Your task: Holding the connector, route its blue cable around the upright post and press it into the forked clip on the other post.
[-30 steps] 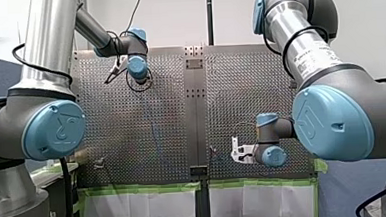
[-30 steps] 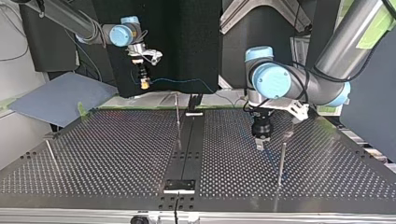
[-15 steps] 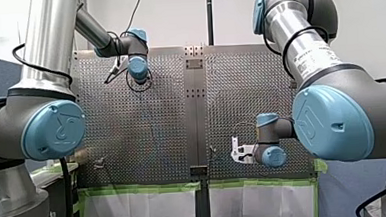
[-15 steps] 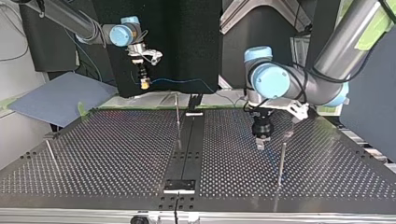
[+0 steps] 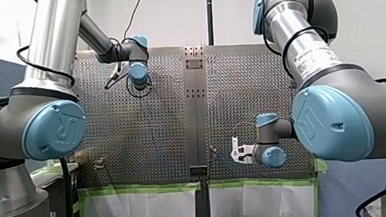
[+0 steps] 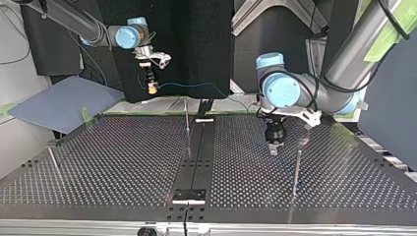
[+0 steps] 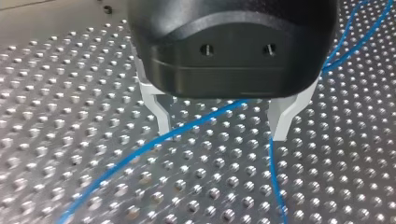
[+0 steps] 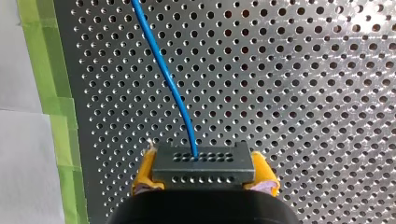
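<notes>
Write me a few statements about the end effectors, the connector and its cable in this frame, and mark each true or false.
1. My right end effector is shut on the connector. True.
2. My left end effector is clamped on the blue cable. False: its fingers stand apart and the cable runs past them ungripped.
3. The blue cable comes out of the connector's face that points away from my right end effector. True.
4. My right end effector presses the connector onto the perforated table. False: in the top view it hangs in the air above the table's far edge.

Tool [image 7: 222,135] spread – blue cable [image 7: 205,120] lying beneath.
</notes>
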Motion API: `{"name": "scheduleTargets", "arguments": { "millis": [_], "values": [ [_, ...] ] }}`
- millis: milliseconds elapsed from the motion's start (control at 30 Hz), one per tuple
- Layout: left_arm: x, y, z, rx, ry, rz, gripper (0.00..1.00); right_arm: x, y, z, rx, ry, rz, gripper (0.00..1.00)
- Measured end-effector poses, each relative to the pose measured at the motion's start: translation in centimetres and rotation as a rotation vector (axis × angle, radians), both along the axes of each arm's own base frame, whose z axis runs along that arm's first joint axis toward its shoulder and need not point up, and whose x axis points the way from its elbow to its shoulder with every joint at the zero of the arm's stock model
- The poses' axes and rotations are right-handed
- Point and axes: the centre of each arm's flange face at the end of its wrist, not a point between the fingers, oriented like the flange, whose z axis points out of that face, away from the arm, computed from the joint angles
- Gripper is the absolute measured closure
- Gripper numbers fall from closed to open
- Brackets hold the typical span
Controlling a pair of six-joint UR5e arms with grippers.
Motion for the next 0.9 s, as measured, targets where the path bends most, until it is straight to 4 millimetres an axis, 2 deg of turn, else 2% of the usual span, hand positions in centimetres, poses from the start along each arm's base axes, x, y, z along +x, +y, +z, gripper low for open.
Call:
{"name": "scheduleTargets", "arguments": {
  "millis": [200,633,900],
  "values": [
    [0.3,-0.7,-2.8,0.008,0.05,0.009,0.0,0.0,0.0,0.0,0.0,0.0,0.0,1.0],
    [-1.3,-0.7,-6.5,-0.034,0.061,0.051,0.0,0.0,0.0,-0.1,0.001,0.0,0.001,1.0],
    [-1.3,-1.6,-9.7,-0.046,0.066,0.044,0.0,0.3,0.3,-0.1,0.001,0.0,0.008,1.0]
  ]
}}
